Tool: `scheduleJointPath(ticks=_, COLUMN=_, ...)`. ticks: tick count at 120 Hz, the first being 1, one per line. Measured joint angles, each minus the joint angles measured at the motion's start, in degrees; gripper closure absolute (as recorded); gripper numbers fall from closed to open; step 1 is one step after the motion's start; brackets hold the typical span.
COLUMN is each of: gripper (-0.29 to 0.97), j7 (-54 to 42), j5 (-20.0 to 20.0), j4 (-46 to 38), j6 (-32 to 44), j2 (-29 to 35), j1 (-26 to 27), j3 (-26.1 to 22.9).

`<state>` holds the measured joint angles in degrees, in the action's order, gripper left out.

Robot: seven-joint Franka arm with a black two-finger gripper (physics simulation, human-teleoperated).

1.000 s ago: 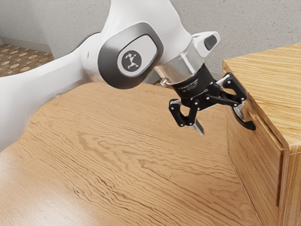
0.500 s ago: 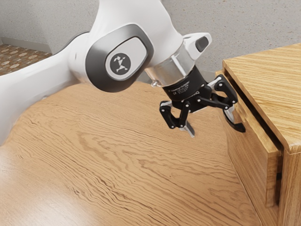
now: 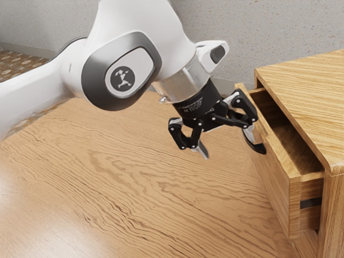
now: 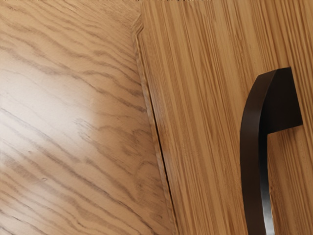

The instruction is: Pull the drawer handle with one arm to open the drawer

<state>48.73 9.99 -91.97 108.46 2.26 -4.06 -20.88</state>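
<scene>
Exterior view: the white arm (image 3: 123,64) stretched from the upper left of the frame toward the wooden cabinet (image 3: 306,80) at the right edge. The drawer (image 3: 279,161) stood partly out of the cabinet at the lower right, with its hollow inside showing from above. I judged the opening well begun, though likely with more travel left.

The gripper (image 3: 228,141) sat at centre frame, tilted toward the drawer, its fingers spread wide and clamping nothing between them. The finger nearer the cabinet lay against the dark handle (image 3: 259,146) and appeared hooked behind it. The other finger hung free over the table (image 3: 107,188), well apart from the drawer. That hold made sense to me: a hooked finger can drag the handle outward without any squeeze. Keeping the hand level with the handle would let the pull run along the drawer's own slide rather than twist it.

Wrist view: the camera faced the drawer front (image 4: 210,98) closely, its grain running lengthwise. The curved black handle (image 4: 257,147) stood off that front, one end fixed to the wood and the bar arching away from it. Beside the front, past a thin dark seam along its edge, lay the table's wavy grain. So square a look suggested the hand was lined up for a straight pull.
</scene>
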Motion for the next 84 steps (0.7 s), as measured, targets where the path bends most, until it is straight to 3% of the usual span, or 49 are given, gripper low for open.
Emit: scheduleJointPath(ticks=84, gripper=0.0, j7=-0.07, j5=-0.6, j4=-7.25, j6=-0.08, j2=9.03, j1=1.64, j3=3.03)
